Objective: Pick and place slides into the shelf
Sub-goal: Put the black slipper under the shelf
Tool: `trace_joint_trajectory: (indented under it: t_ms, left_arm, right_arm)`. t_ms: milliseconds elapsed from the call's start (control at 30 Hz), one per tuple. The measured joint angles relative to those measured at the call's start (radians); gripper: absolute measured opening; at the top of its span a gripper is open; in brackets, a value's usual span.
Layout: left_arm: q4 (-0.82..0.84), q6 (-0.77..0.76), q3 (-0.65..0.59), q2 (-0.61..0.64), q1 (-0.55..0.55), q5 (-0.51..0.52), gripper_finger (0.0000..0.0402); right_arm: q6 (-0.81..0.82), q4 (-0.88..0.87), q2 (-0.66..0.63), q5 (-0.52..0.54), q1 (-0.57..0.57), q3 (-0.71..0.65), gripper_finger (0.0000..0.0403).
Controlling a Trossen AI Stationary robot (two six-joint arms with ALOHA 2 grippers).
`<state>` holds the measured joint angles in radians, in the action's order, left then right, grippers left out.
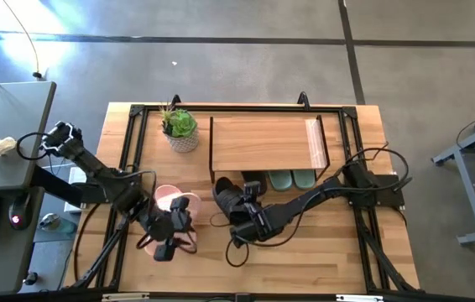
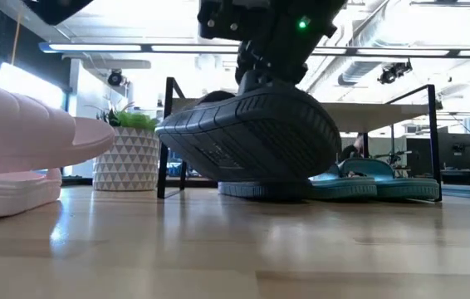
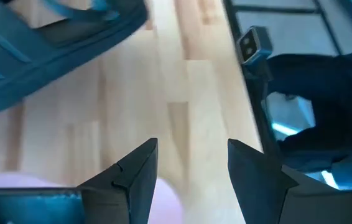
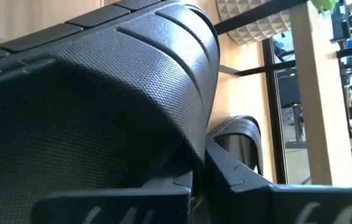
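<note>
My right gripper (image 1: 236, 206) is shut on a black slide (image 2: 252, 133) in front of the shelf (image 1: 263, 138). A second black slide (image 1: 252, 179) and two green slides (image 1: 292, 179) lie on the table under the shelf's front edge. Two pink slides (image 1: 173, 201) lie left of centre. In the low view one pink slide (image 2: 27, 133) rests partly on the other (image 2: 11, 189). My left gripper (image 3: 191, 168) hangs open just over them, its fingers apart with nothing between them. My right gripper pinches the edge of the black slide's wide strap (image 4: 191, 155) between its two fingers. The fingers (image 4: 238, 180) come from the table's right side, slanting down. The slide hangs tilted, its ribbed sole (image 2: 243, 141) turned toward the table's near edge, lifted off the table.
A potted plant (image 1: 180, 127) in a patterned white pot stands left of the shelf. A black metal frame (image 1: 133, 134) runs around the table's edges. Bare wood lies free along the near side (image 1: 305, 252).
</note>
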<state>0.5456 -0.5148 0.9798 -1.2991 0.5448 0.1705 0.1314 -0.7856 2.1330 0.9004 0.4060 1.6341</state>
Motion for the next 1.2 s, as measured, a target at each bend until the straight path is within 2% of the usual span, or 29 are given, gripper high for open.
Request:
trace_joint_trajectory:
  t_ms: [233,333,467,633,867,1033,1200]
  left_arm:
    - [-0.266,-0.04,-0.122,-0.001,0.062,0.103,0.0177]
    - [-0.333,-0.038,-0.153,-0.001,0.067,0.136,0.0177]
    - [-0.346,-0.04,-0.162,-0.012,0.064,0.161,0.0177]
    - [-0.38,-0.023,-0.162,-0.042,0.064,0.165,0.0177]
    - [-0.404,-0.018,-0.162,-0.088,0.064,0.164,0.0177]
    - [-0.426,-0.018,-0.162,-0.113,0.064,0.151,0.0177]
    - [-0.424,-0.021,-0.162,-0.123,0.064,0.147,0.0177]
  right_arm:
    - [0.022,0.0,0.0,-0.046,-0.038,0.0,0.0]
    - [0.027,0.0,0.008,-0.049,-0.054,0.0,0.0]
    - [0.028,0.012,0.039,-0.066,-0.072,0.0,0.0]
    - [0.046,0.017,0.055,-0.013,-0.075,0.0,0.0]
    - [0.051,0.019,0.055,-0.041,-0.09,0.0,0.0007]
    - [0.046,0.018,0.055,-0.048,-0.093,0.0,0.0028]
    - [0.046,0.019,0.055,-0.044,-0.09,0.0,0.0068]
